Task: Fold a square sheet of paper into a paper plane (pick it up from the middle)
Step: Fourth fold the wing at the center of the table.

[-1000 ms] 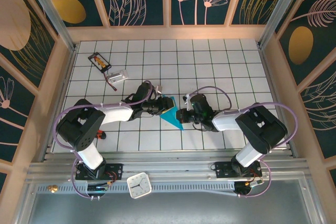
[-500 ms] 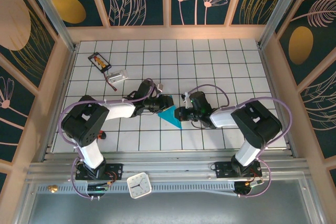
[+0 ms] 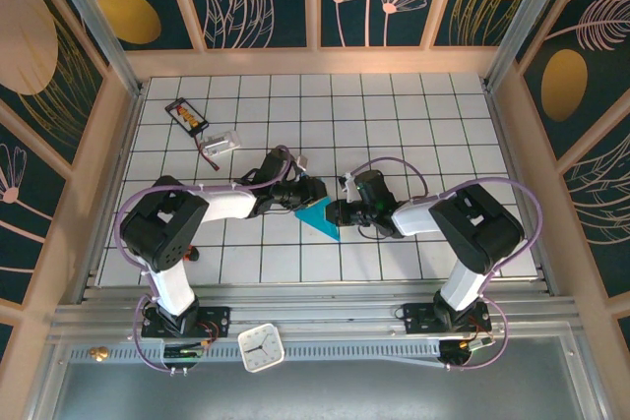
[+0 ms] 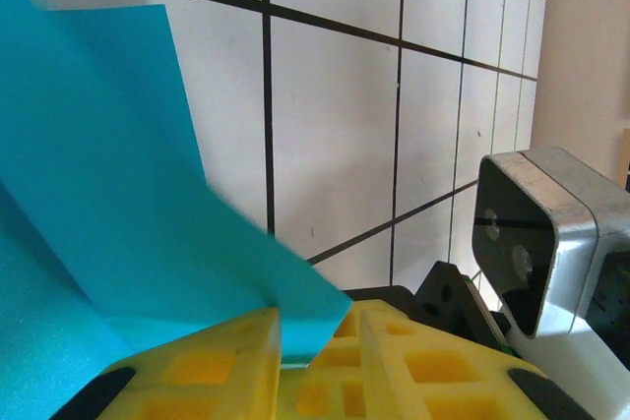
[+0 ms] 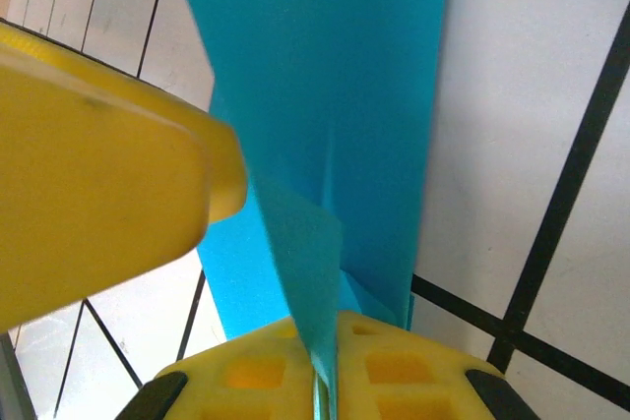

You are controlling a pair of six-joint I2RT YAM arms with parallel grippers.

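Observation:
The square sheet of paper (image 3: 321, 217) is teal-blue and folded into a pointed triangle, lying on the tiled floor between my two grippers. My left gripper (image 3: 308, 193) is at its upper left edge. In the left wrist view one corner of the paper (image 4: 118, 194) reaches into the gap of the left gripper (image 4: 320, 339), whose yellow jaws stand apart and are not pinching it. My right gripper (image 3: 341, 211) is at the paper's right side. In the right wrist view the right gripper (image 5: 320, 356) is shut on a raised flap of the paper (image 5: 325, 76).
A yellow finger of the left gripper (image 5: 98, 164) hangs close beside the flap. A black card with orange marks (image 3: 187, 115) and a small clear part with wires (image 3: 220, 143) lie at the back left. Wooden walls (image 3: 116, 154) ring the floor. A white clock (image 3: 261, 347) sits by the arm bases.
My left gripper has stayed about in place at the paper's edge and its jaws have narrowed. The paper looks much the same. The right gripper has stayed in place on the flap.

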